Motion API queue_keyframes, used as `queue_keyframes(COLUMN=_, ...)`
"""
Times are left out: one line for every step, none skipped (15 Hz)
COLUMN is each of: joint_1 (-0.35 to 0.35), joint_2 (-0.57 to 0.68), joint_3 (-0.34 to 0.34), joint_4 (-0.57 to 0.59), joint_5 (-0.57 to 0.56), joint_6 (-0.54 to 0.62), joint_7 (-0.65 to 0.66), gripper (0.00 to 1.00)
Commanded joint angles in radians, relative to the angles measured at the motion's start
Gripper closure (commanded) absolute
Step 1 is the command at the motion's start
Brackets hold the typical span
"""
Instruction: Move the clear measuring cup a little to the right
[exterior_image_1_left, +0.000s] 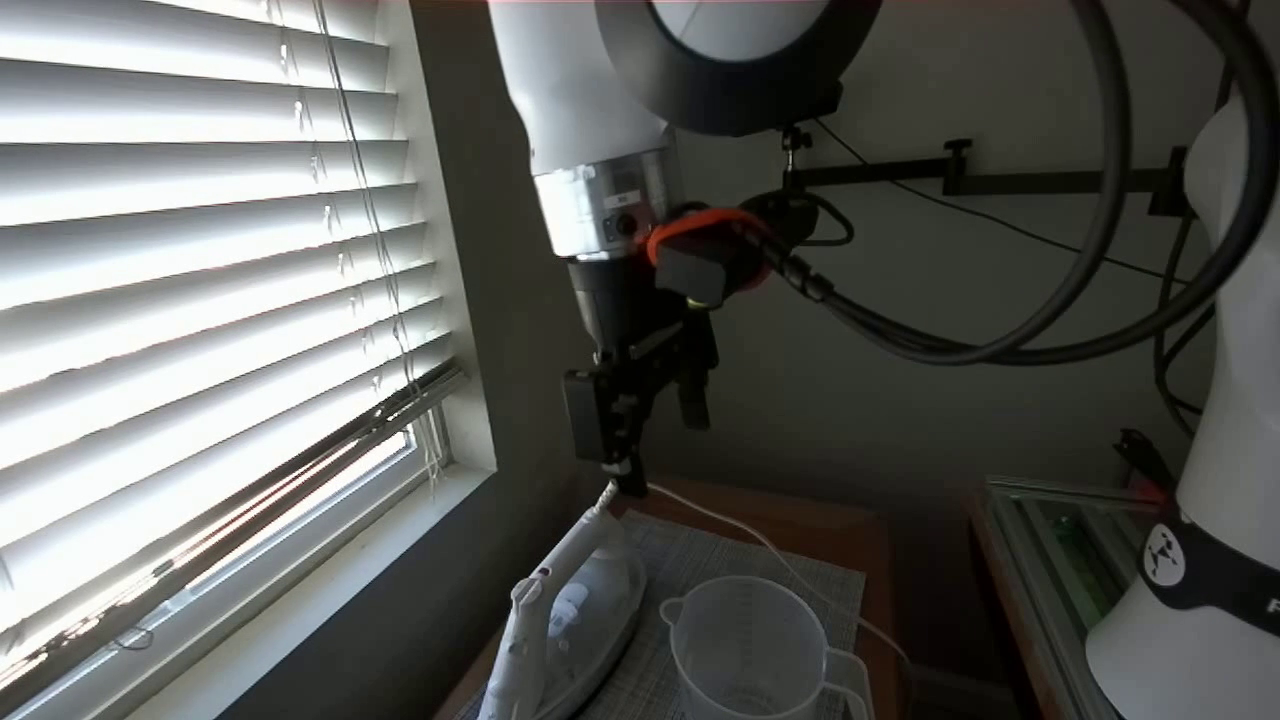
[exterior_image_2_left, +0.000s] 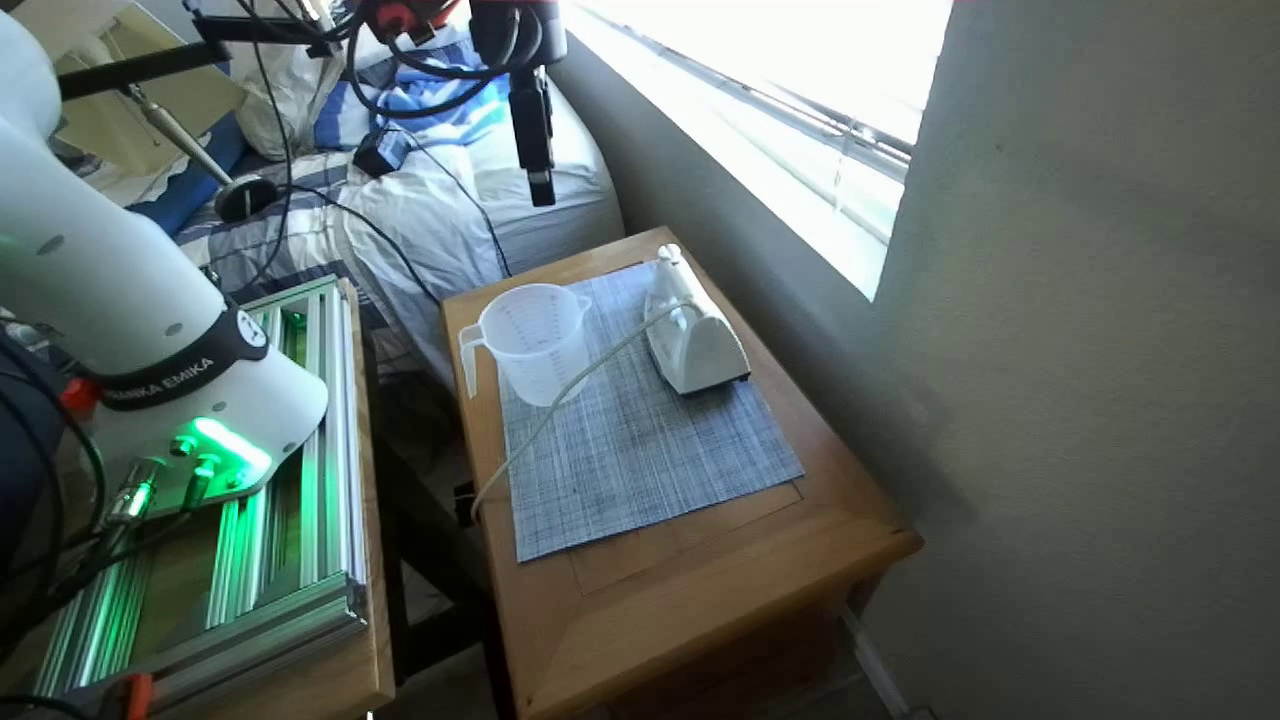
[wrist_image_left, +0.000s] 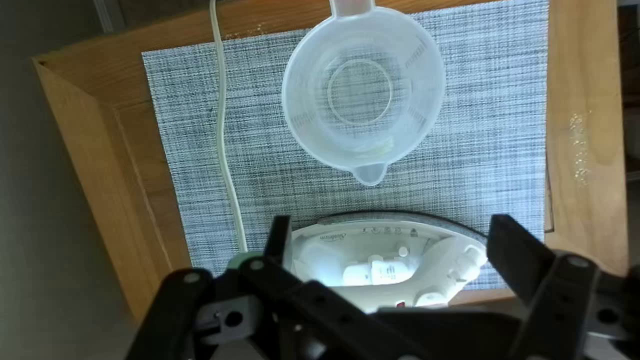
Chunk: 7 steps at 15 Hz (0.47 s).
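Black two-fingered hand (wrist_image_left: 391, 235) spread apart, empty. Clear round plastic measuring cup (exterior_image_2_left: 540, 345) untouched near the edge of brown wooden bench (exterior_image_2_left: 650, 640) facing white robot base (exterior_image_2_left: 280, 395). I'd call it unstarted: grasp, shift, release remain.

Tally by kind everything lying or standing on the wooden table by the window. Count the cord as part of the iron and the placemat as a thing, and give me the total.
Clear measuring cup: 1
Iron: 1
Placemat: 1
Total: 3
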Motion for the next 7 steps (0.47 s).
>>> queue_keyframes(joint_1=-0.054, joint_2=-0.033, joint_3=0.048, joint_4=-0.015, joint_5=0.015, joint_6=0.0, joint_7=-0.016, gripper=0.0)
queue_keyframes(joint_1=-0.064, joint_2=-0.062, joint_3=0.054, joint_4=-0.029, joint_5=0.015, joint_6=0.0, joint_7=-0.02, gripper=0.0)
queue_keyframes(joint_1=-0.069, joint_2=-0.085, joint_3=0.057, joint_4=-0.041, joint_5=0.016, joint_6=0.0, joint_7=-0.022, gripper=0.0)
queue_keyframes(joint_1=-0.07, joint_2=-0.1, joint_3=0.059, joint_4=-0.05, joint_5=0.017, joint_6=0.0, joint_7=-0.022, gripper=0.0)
queue_keyframes(joint_1=-0.071, joint_2=-0.107, joint_3=0.061, joint_4=-0.056, joint_5=0.017, joint_6=0.0, joint_7=-0.023, gripper=0.0)
queue_keyframes(joint_1=-0.071, joint_2=-0.111, joint_3=0.061, joint_4=-0.06, joint_5=0.017, joint_6=0.0, joint_7=-0.023, gripper=0.0)
queue_keyframes(joint_1=-0.071, joint_2=-0.111, joint_3=0.062, joint_4=-0.062, joint_5=0.017, joint_6=0.0, joint_7=-0.023, gripper=0.0)
